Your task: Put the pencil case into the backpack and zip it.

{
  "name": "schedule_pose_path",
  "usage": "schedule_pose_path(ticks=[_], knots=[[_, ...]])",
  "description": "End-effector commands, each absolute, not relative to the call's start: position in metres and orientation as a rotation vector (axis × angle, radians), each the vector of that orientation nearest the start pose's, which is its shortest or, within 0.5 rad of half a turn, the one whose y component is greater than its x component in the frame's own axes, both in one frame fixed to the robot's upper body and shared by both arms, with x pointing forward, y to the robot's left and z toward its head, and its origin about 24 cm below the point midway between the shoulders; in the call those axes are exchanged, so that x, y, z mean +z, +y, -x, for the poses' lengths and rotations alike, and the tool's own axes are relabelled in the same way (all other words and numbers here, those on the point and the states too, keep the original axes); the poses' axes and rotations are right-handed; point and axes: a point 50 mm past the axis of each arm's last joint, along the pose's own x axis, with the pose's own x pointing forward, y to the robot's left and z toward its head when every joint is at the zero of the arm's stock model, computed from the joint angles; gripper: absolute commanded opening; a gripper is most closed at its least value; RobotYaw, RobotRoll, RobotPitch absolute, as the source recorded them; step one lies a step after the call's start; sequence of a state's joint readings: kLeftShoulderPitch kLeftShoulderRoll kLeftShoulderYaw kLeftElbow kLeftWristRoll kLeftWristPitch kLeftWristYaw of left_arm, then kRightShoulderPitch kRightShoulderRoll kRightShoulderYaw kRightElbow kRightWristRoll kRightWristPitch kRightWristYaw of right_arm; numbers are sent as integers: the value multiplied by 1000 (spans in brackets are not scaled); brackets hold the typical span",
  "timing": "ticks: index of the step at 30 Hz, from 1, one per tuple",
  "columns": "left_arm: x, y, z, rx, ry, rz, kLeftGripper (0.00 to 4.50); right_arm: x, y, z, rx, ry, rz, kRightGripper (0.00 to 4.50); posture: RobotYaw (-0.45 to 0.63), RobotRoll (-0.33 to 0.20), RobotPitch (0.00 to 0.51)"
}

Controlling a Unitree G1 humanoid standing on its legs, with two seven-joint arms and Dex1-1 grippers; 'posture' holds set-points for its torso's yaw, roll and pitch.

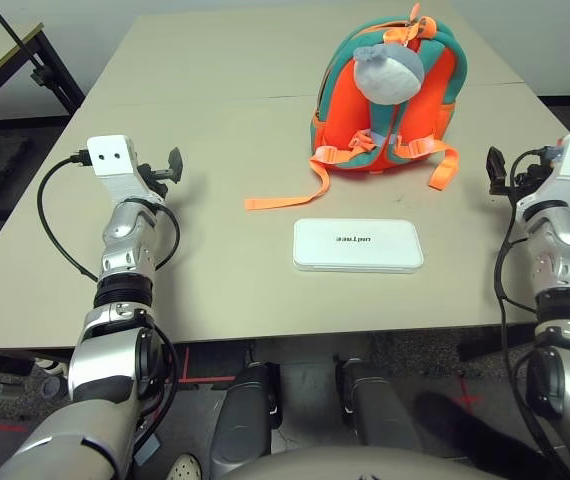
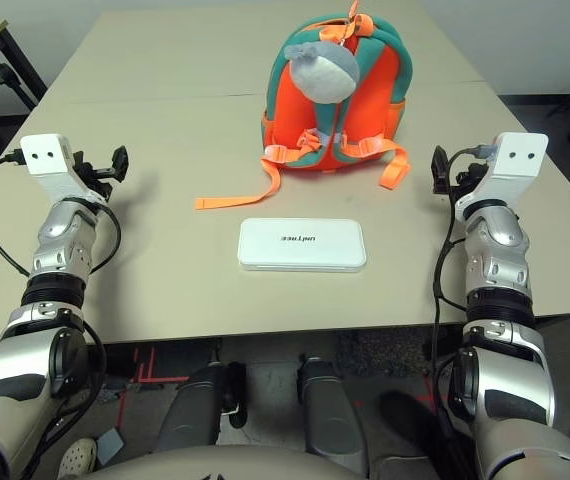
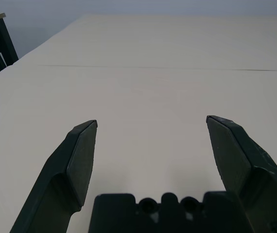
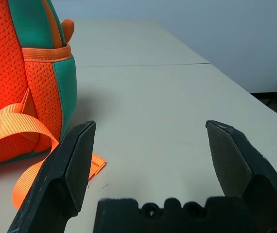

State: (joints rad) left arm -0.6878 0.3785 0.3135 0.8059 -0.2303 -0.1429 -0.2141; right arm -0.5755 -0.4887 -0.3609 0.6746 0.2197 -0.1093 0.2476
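White pencil case point(image 1: 358, 245) lay flat mid-table point(image 1: 215, 130), just in front of orange/teal backpack point(image 1: 390, 100), apart from it. Left gripper point(image 3: 150, 128) & right gripper point(image 4: 150, 128) hovered wide at either side, both released, empty.

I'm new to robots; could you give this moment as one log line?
pencil case: on table, untouched | backpack: upright behind it | left gripper: open | right gripper: open

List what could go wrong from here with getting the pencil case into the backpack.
1. The backpack stands upright with its strap side facing the robot; no opening shows, so it may need turning and could topple.
2. Loose orange straps trail toward the pencil case and could snag a gripper.
3. The pencil case lies flat on the table, which may make a pinch slip.
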Motion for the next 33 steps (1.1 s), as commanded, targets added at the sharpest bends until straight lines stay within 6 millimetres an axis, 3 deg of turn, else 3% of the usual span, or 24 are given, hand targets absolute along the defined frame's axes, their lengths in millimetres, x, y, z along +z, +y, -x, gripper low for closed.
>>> schedule_pose_path(ticks=[1, 12, 17, 26, 33], knots=[[115, 269, -362, 104, -119, 41, 4500, 125, -310, -337, -162, -140, 54, 4483, -106, 0, 129], [119, 269, -362, 94, -126, 42, 4500, 124, -310, -336, -162, -140, 53, 4483, -110, 0, 130], [126, 260, -368, 47, -129, 61, 4500, 127, -313, -335, -170, -148, 55, 4483, -123, 0, 130], [148, 226, -373, -223, -88, 154, 4500, 127, -317, -330, -179, -151, 54, 4483, -129, 0, 116], [163, 200, -357, -499, 20, 223, 4500, 127, -313, -329, -121, -127, 113, 4483, -126, 0, 122]])
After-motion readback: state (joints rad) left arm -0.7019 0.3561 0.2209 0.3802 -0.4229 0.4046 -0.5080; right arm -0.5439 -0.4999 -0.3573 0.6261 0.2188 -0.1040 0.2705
